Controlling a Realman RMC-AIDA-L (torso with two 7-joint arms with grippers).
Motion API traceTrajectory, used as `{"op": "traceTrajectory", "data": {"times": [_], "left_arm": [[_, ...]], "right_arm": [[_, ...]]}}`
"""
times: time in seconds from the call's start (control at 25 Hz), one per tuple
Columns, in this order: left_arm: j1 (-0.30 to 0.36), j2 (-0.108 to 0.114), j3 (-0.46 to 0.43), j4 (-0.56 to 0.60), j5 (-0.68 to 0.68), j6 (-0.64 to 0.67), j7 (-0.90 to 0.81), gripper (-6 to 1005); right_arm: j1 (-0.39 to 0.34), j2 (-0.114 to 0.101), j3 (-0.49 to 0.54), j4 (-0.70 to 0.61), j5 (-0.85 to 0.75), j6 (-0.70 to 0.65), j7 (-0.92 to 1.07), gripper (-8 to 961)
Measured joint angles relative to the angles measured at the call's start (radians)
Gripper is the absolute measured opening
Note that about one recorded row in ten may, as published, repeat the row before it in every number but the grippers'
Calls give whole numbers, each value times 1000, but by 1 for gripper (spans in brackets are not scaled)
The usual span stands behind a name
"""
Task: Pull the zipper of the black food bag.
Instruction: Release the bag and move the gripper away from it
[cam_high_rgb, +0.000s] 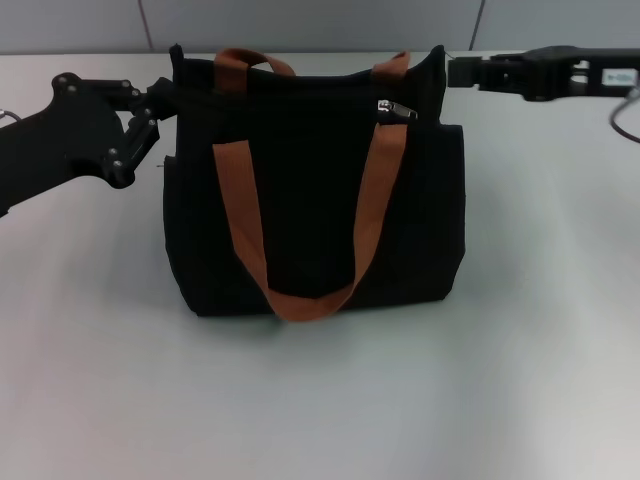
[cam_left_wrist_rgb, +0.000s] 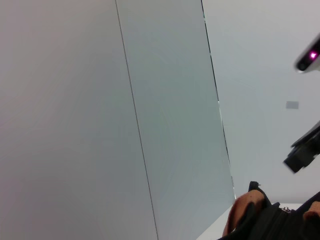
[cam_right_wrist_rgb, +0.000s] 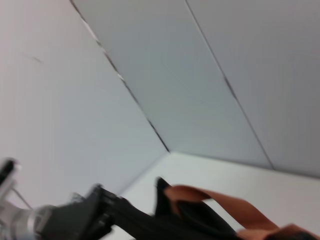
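Zipper work looks about finished: the small silver zipper pull (cam_high_rgb: 396, 109) sits upper right on the big black cloth bag (cam_high_rgb: 310, 215). Left gripper (cam_high_rgb: 165, 95) pinches the bag's upper-left corner; right gripper (cam_high_rgb: 452, 72) is just clear of the upper-right corner.

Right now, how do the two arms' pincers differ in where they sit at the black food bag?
The left pincer touches the black food bag at its upper left corner; the right pincer sits by the upper right corner, on the side where the zipper lies. The left arm slants up from low on the table; the right arm reaches in level. Both are black and level with the bag's top edge.
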Motion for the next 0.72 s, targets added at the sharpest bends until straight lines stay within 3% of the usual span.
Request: {"op": "traceTrajectory", "data": {"times": [0.36,0.52,0.72], "left_arm": [[7,-20,0,-18,0,-46,-28,32],[15,-20,0,-25,1,-53,-59,32],[26,-16,0,-25,1,-52,-95,32]], "right_arm": [[-83,-40,82,319,201,-177,-533,309],[-119,-47,87,426,193,-300,-784,393],[-157,-38,81,447,61,-345,-922,498]]}}
